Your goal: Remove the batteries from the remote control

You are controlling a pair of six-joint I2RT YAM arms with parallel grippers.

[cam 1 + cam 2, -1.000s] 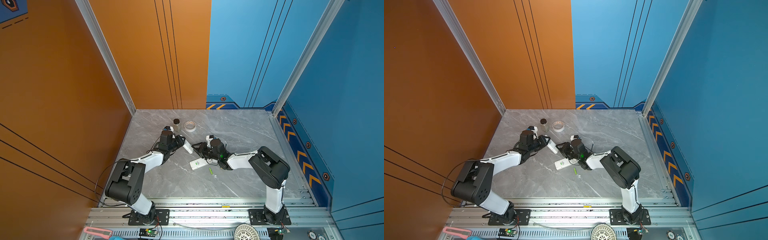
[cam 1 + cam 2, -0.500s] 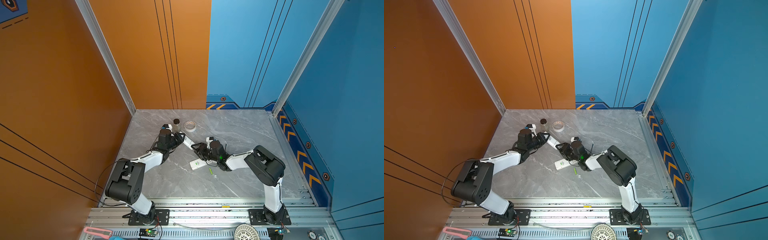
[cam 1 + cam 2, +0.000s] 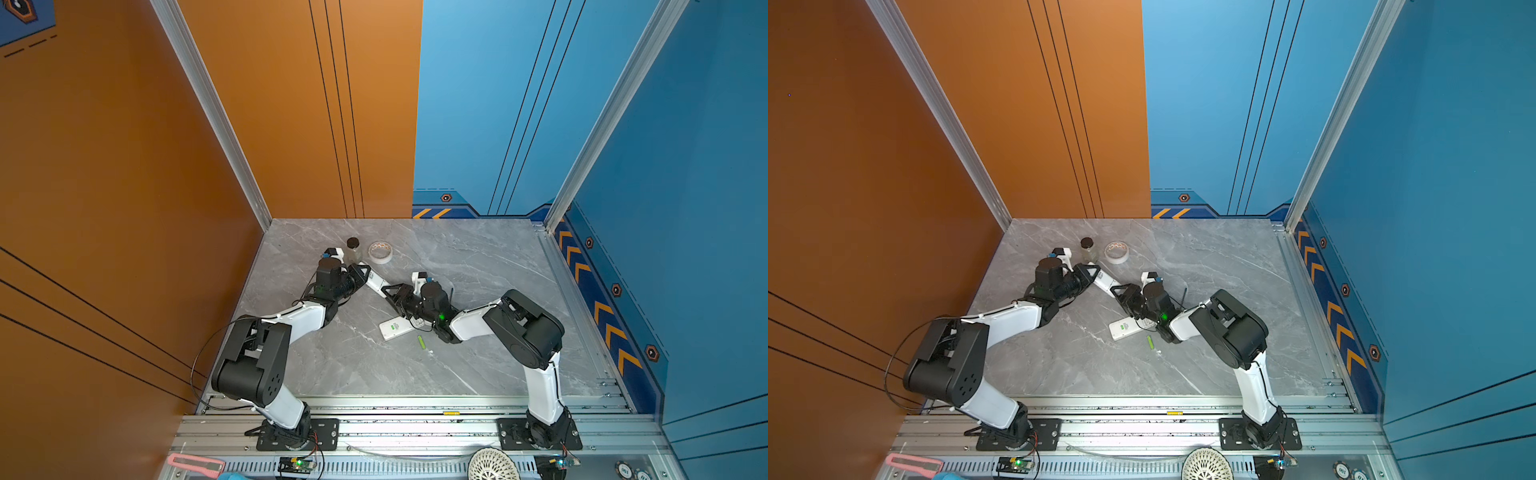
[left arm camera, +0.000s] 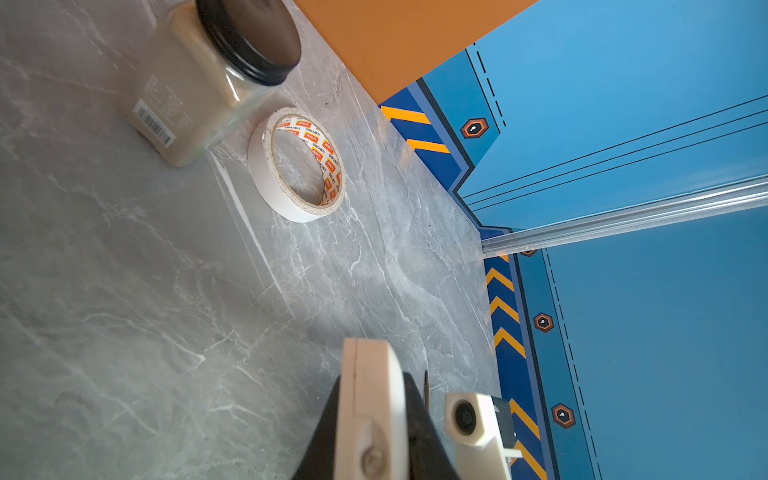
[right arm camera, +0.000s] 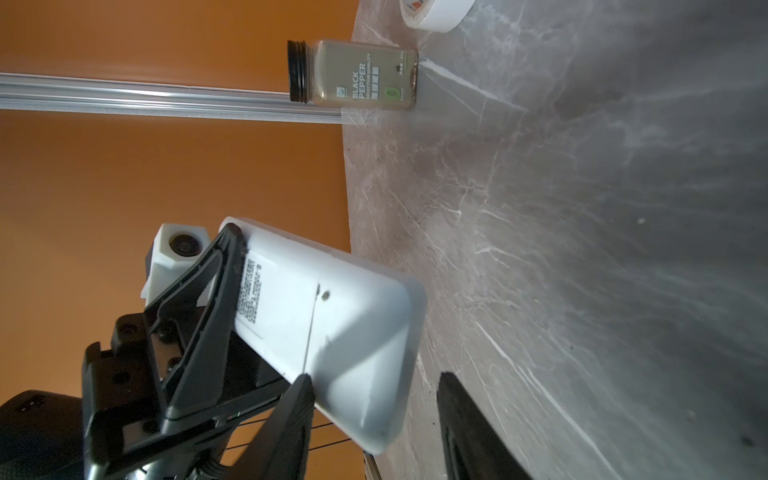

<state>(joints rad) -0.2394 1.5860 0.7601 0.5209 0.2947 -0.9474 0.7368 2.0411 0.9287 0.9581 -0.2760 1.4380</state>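
Note:
The white remote control hangs above the table between the two arms. My left gripper is shut on one end of it, which shows edge-on in the left wrist view. Its back face shows in the right wrist view, with a seam and a small screw across it. My right gripper is open around the free end: one finger touches the remote's edge and the other stands apart. A green battery lies on the table in front of the right arm.
A second white remote-like device with a green label lies flat, partly under the right arm. A black-lidded pepper jar and a tape roll stand just behind the left gripper.
My right gripper has opened a little wider at the remote's free end. My left gripper has shifted the remote slightly toward the back.

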